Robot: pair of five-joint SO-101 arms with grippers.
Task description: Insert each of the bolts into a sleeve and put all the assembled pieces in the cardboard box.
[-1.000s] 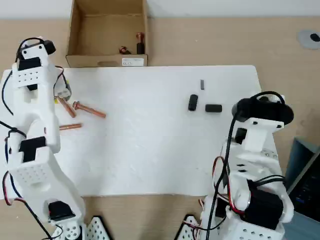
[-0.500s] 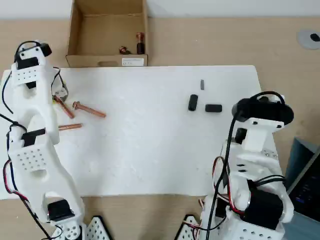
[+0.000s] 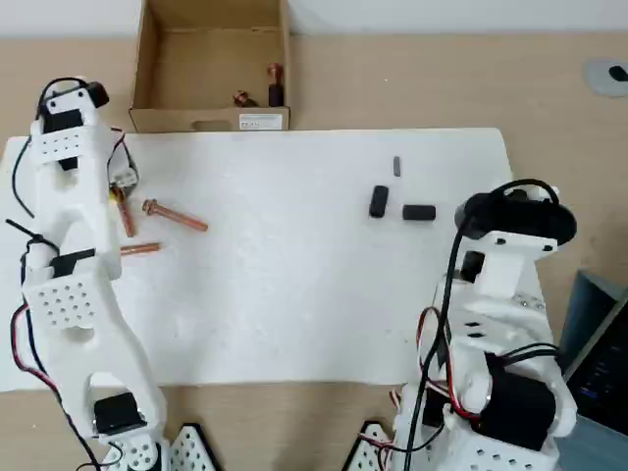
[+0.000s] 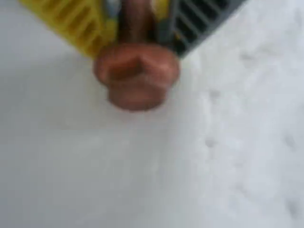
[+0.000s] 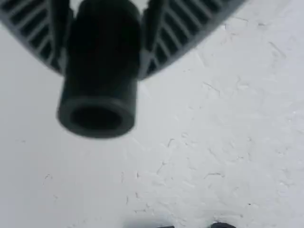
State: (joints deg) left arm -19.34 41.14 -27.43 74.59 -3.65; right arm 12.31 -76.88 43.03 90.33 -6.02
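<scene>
While the left gripper [image 4: 137,16] clamps a bolt [image 4: 137,78], the right gripper [image 5: 102,28] clamps a sleeve [image 5: 99,95].

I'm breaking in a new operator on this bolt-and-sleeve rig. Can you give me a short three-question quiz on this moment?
1. True or false: the left pincer is shut on a copper bolt.
2. What does the right pincer hold? A) a bolt B) a black sleeve C) nothing
3. Fill in: in the high view, not counting the held one, ___ loose bolts lie on the white mat.
Key: 1 true; 2 B; 3 two.
</scene>
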